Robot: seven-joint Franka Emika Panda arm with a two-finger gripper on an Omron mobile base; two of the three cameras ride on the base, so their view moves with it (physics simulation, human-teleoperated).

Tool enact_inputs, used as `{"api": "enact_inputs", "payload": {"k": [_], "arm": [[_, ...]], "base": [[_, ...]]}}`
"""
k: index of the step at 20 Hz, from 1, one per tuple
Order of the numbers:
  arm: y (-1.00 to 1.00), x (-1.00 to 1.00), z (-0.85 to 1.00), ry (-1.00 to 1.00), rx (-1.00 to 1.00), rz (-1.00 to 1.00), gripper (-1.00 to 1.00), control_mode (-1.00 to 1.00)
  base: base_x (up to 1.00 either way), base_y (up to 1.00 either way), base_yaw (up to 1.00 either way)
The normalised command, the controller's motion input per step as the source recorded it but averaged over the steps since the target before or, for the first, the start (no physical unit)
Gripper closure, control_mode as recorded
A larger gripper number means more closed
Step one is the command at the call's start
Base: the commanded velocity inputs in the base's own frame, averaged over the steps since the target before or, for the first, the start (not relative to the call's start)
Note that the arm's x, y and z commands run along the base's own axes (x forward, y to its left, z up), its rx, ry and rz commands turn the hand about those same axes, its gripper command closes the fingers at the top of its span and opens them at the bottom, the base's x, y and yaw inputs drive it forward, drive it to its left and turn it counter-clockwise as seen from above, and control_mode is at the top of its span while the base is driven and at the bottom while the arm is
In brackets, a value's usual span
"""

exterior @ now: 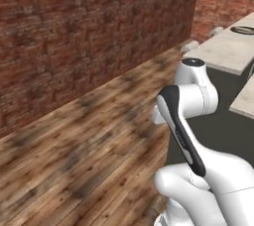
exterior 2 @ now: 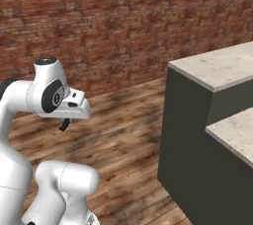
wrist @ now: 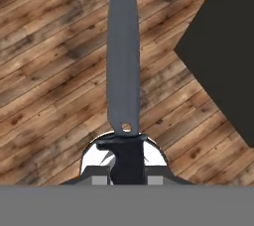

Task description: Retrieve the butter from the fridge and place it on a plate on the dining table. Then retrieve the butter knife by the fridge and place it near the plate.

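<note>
My gripper [wrist: 127, 166] is shut on the black handle of the butter knife [wrist: 123, 66], whose long dark blade points away from the hand over the wooden floor. The gripper [exterior 2: 64, 124] hangs low at the end of the folded arm, left of the dining table [exterior 2: 217, 68]. The table's beige speckled top [exterior: 223, 51] runs off to the right, and the plate [exterior: 243, 29], dark-rimmed, lies on it at the far end. The butter and the fridge are out of view.
A red brick wall [exterior: 89, 31] closes off the far side. Wooden plank floor [exterior 2: 123, 120] lies open between the wall and the table's dark-grey front [exterior 2: 188, 140]. A lower stone step [exterior 2: 234, 137] juts from the table on the right.
</note>
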Motion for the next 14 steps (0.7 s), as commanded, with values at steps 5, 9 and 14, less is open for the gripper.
{"api": "enact_inputs", "payload": {"k": [5,9,14], "arm": [[0.00,0.00,0.00,0.00,0.00,0.00,1.00,1.00],[0.00,0.00,0.00,0.00,0.00,0.00,1.00,1.00],[0.00,0.00,0.00,0.00,0.00,0.00,1.00,1.00]], "base": [[1.00,1.00,-0.39],[1.00,1.00,-0.41],[1.00,1.00,-0.44]]}}
